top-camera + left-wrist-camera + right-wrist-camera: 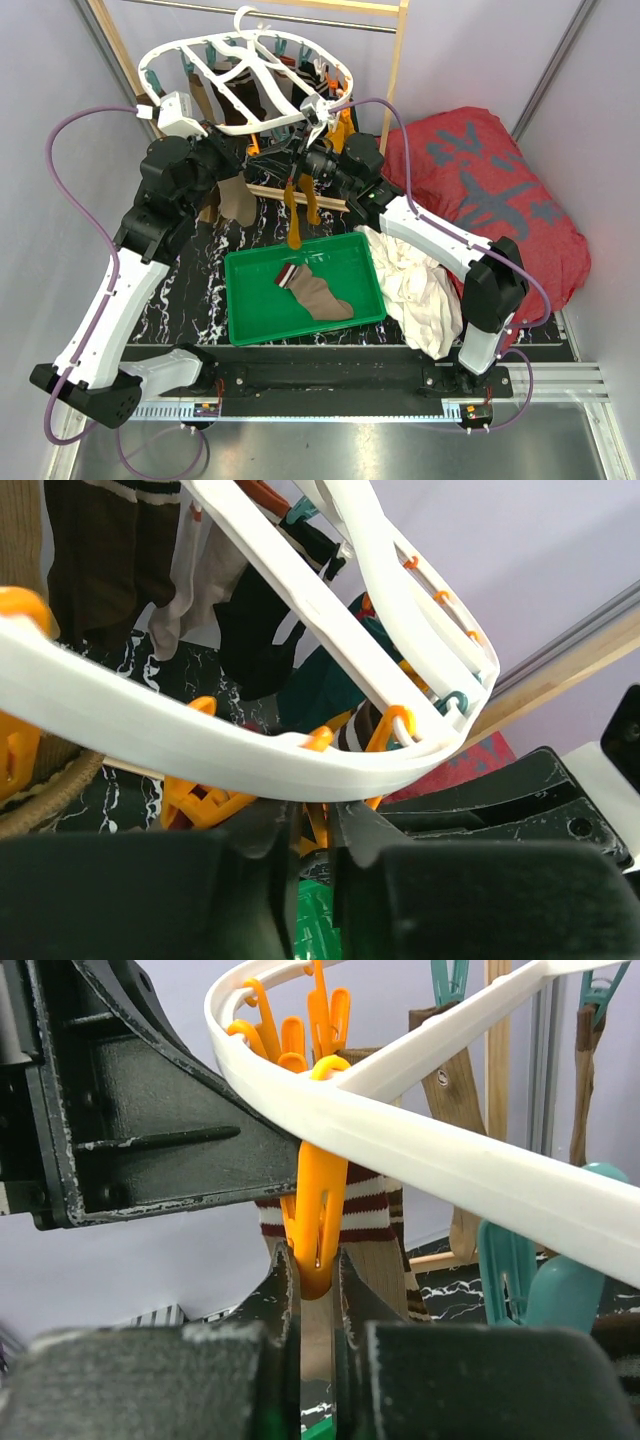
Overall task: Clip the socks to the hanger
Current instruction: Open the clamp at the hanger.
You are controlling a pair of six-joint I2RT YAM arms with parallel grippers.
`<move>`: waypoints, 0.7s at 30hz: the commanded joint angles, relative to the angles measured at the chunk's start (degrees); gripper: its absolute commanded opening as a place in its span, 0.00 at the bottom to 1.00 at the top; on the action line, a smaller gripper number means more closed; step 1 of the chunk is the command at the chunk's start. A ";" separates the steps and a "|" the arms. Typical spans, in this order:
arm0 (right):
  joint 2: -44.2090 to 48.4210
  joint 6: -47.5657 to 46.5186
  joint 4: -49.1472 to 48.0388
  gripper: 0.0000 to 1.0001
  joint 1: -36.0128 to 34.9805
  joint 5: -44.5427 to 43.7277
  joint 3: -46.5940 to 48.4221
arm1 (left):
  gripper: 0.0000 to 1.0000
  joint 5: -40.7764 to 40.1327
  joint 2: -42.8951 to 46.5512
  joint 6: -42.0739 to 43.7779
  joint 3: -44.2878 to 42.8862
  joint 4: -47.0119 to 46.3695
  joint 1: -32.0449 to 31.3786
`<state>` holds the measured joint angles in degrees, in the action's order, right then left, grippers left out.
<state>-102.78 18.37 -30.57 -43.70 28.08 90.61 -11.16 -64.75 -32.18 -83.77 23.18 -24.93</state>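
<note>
We see right gripper (315, 1295) pinched narrow on orange clip (318, 1210), hanger (450, 1155) just above | left gripper (315, 825) narrow beneath rim, hold unclear

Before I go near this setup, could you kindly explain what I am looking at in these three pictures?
These are two robot arms bolted at the near edge of the table, each ending in a two-finger gripper. The overhead picture looks down from behind them; the other two come from wrist cameras. On the table sits a green tray holding one brown sock, with a white cloth beside it and a red cushion further right. Above hangs the hanger, with socks already clipped on. The right gripper is closed on an orange clip. The left gripper is nearly shut just under the hanger's rim; whether it pinches it I cannot tell.
</note>
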 commanded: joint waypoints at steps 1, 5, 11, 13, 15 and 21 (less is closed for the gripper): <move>0.57 0.18 -1.43 0.00 -0.24 1.90 3.70 | 0.23 2.37 1.47 0.10 -1.05 -2.00 0.23; 0.48 -0.97 0.68 0.00 -0.42 0.76 4.40 | 0.42 3.24 2.96 0.19 -1.92 -1.73 0.32; 1.97 -6.06 4.46 0.00 -1.65 -6.27 4.31 | 0.70 6.59 2.79 0.63 -1.84 -1.91 0.32; 2.41 -7.20 5.86 0.00 -2.44 -8.90 4.31 | 0.74 6.42 2.52 0.46 -1.66 -1.47 0.23; 2.67 -9.66 6.92 0.00 -2.96 -11.19 4.31 | 0.74 6.24 2.52 0.28 -1.49 -1.30 0.23; 2.68 -12.91 8.86 0.00 -4.90 -16.99 4.58 | 0.74 4.93 2.96 1.24 -2.19 -0.95 0.23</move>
<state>-102.50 9.58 -22.57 -47.48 17.56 92.64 -6.35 -62.41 -31.81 -83.90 24.14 -24.62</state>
